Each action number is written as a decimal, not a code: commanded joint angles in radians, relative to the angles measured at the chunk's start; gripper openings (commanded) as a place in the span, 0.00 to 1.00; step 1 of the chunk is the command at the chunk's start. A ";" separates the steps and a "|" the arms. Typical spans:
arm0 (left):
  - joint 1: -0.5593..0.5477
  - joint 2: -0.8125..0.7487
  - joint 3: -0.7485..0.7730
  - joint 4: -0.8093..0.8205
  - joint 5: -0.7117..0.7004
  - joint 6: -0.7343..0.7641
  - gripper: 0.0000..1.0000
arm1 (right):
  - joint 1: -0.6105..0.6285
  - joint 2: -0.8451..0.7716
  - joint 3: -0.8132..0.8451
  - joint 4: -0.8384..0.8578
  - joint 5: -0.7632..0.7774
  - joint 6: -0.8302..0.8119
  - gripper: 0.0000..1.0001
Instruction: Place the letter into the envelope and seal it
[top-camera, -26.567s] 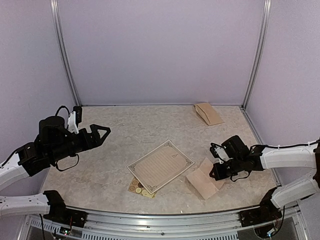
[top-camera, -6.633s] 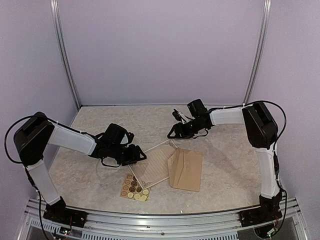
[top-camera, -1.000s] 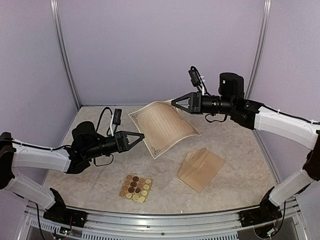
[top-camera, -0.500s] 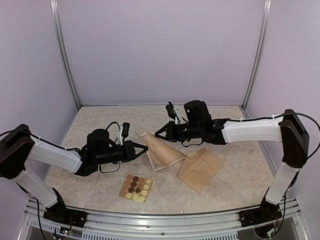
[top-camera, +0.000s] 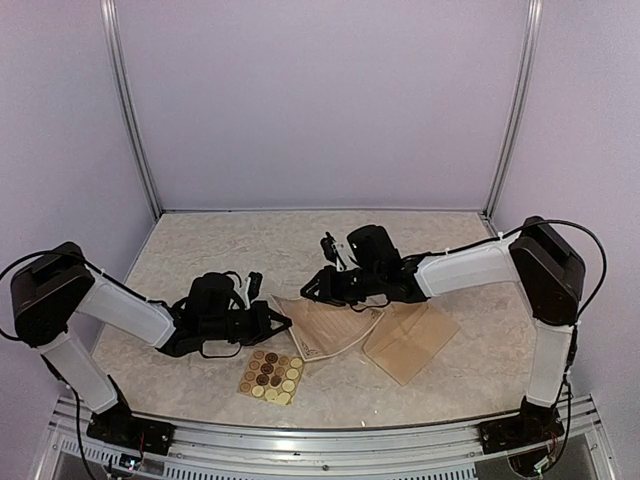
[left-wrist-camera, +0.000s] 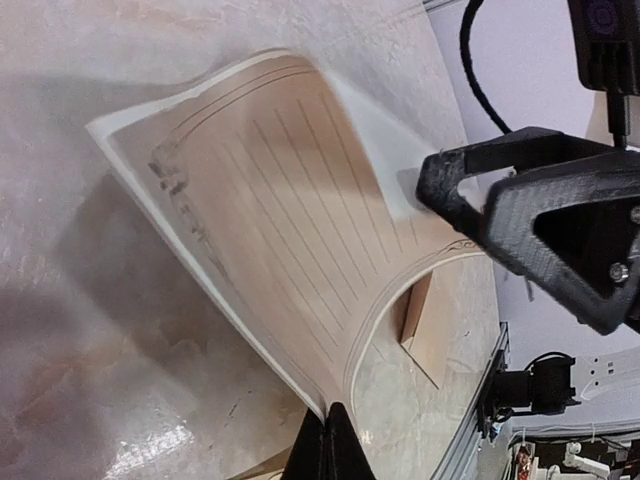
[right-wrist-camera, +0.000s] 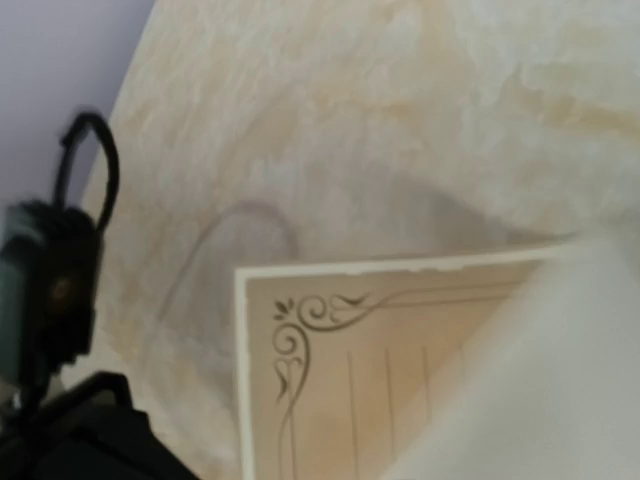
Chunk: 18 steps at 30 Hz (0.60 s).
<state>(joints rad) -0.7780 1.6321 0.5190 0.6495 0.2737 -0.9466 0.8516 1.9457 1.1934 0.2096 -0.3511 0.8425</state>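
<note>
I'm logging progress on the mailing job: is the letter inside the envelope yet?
No, the letter arches in the open with its ruled face showing, beside the envelope.

Pale lilac walls with metal corner posts enclose a beige, seemingly marble-patterned tabletop, evenly lit.

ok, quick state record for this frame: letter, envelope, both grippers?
letter: held up by the left gripper, bowed, not in the envelope
envelope: flat, right of the letter in the top view
left gripper: shut on the letter's edge
right gripper: at the letter's far edge; partly open
sticker sheet: flat, nearer the arm bases than the letter, untouched
</note>
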 joint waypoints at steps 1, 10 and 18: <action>0.015 0.000 -0.019 -0.084 -0.036 -0.021 0.00 | 0.009 -0.041 0.062 -0.094 0.048 -0.112 0.39; 0.054 -0.017 -0.046 -0.155 -0.034 -0.018 0.00 | -0.086 -0.211 0.005 -0.269 0.146 -0.244 0.77; 0.063 -0.013 -0.041 -0.165 -0.027 -0.012 0.00 | -0.272 -0.312 -0.206 -0.282 0.007 -0.235 0.78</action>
<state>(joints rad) -0.7204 1.6299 0.4801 0.4999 0.2436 -0.9634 0.6403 1.6524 1.0786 -0.0189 -0.2604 0.6205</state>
